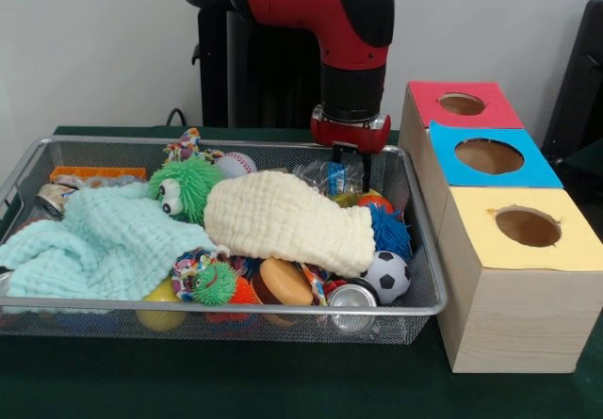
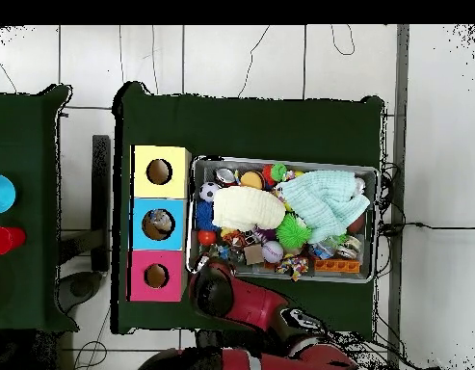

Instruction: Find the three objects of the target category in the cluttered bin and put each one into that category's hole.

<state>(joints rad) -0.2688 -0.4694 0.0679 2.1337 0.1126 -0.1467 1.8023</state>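
Wire bins: 1 (image 1: pixel 415 240)
Wooden boxes with holes: 1 (image 1: pixel 509 315)
Holes: 3, red-framed (image 1: pixel 462 104), blue-framed (image 1: pixel 489 156), yellow-framed (image 1: pixel 528 227)
Cloths: 2, mint (image 1: pixel 94 245), cream (image 1: pixel 283 221)
Soccer balls: 1 (image 1: pixel 386 276)
Baseballs: 1 (image 1: pixel 237 164)
Cans: 2 (image 1: pixel 351 297)
Green fuzzy toys with eyes: 1 (image 1: pixel 184 188)

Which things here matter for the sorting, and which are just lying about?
Job:
- wire bin of clutter
- box with red hole, blue hole, yellow hole
- end effector, over the bin's far side

Lying about:
- blue cup and red cup on side table
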